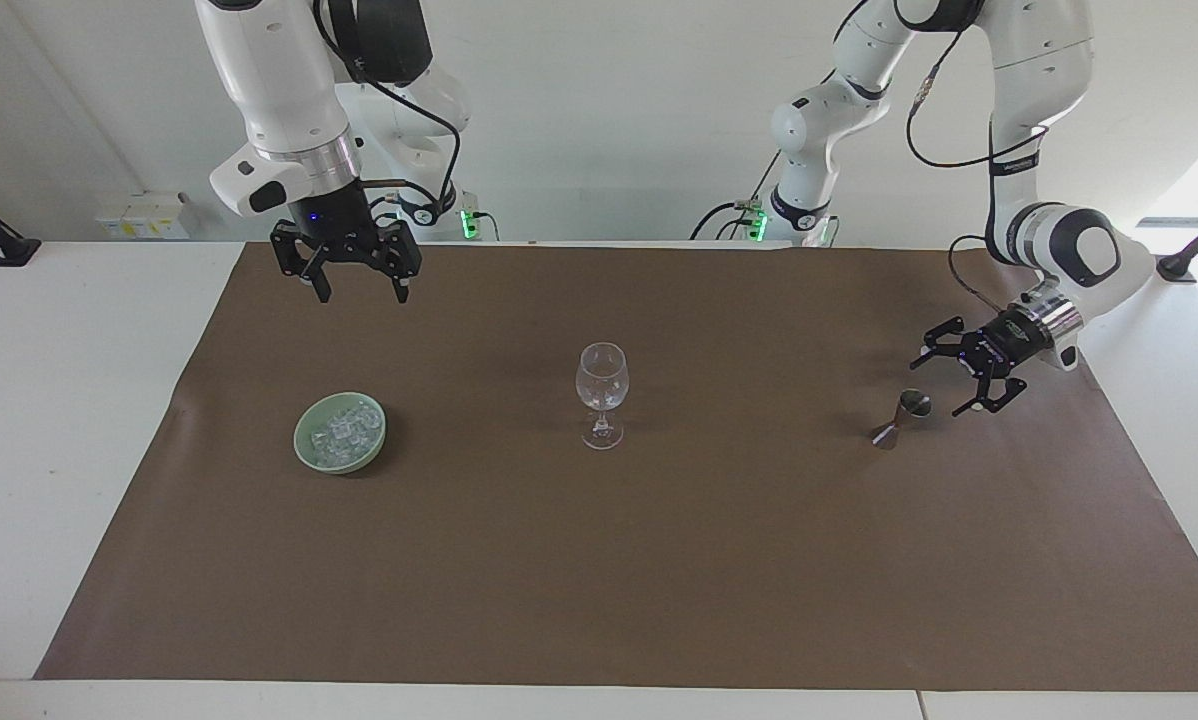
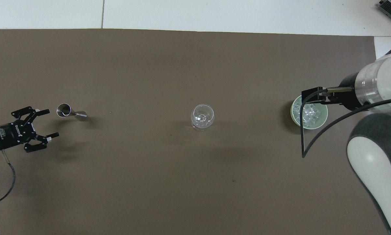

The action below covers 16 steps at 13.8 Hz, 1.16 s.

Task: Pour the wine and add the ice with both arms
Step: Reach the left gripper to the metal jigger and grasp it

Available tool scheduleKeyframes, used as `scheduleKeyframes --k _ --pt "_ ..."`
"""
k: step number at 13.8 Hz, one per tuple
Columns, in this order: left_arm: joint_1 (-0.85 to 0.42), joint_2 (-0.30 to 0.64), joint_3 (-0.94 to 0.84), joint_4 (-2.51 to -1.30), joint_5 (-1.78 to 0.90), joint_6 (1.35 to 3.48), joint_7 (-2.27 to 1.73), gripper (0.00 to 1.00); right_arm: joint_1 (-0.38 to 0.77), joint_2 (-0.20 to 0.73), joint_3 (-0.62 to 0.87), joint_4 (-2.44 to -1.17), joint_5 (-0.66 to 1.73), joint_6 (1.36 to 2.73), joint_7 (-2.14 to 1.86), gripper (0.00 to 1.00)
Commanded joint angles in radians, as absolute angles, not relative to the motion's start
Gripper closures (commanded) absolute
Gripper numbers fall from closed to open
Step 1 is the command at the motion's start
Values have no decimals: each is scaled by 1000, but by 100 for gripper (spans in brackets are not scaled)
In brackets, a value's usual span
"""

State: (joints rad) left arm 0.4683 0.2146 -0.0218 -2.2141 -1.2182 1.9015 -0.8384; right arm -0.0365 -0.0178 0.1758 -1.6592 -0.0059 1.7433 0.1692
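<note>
So the left gripper (image 1: 947, 381) is sitting low with its fingers spread wide, tilted sideways and pointing at the little metal jigger (image 1: 902, 418), just beside the jigger's top cup but not touching it. The jigger is standing upright on the brown mat (image 1: 659, 560) toward the left arm's end of the table. The wine glass (image 1: 601, 394) is standing in the middle of the mat, looking empty. The ice (image 1: 345, 431) is sitting as a heap of small clear cubes in the pale green bowl (image 1: 311, 452) toward the right arm's end, roughly in line with the glass and jigger. The right gripper (image 1: 357, 288) is hanging up in the air with fingers apart and pointing down, holding nothing, over the mat on the robots' side of the bowl. From overhead, the right arm is covering part of the bowl (image 2: 294, 119), and the left gripper (image 2: 49, 123) is showing open near the jigger (image 2: 69, 112).
</note>
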Motion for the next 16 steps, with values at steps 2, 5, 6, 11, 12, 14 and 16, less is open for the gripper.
scheduleKeyframes --k 2,5,6,11,12,14,16 --pt "450 216 -29 -2269 -1328 1957 -755 0 -52 -35 186 -1681 -11 1750 155 0" --pt "410 213 -29 -2309 -1452 1999 -715 0 -52 -35 186 -1681 -11 1750 155 0" --pt "400 213 -29 -2324 -1494 2012 -698 0 -52 -35 186 -1681 -11 1750 155 0" --pt "357 210 -29 -2361 -1615 2046 -632 0 -52 -35 186 -1681 -11 1750 155 0" --pt "348 210 -31 -2364 -1637 2052 -632 0 -52 -35 186 -1681 -11 1750 155 0" --pt "336 210 -29 -2367 -1669 2057 -632 0 -52 -35 187 -1681 -11 1750 155 0" --pt "336 210 -31 -2367 -1671 2060 -632 14 -52 -35 187 -1681 -11 1750 155 0"
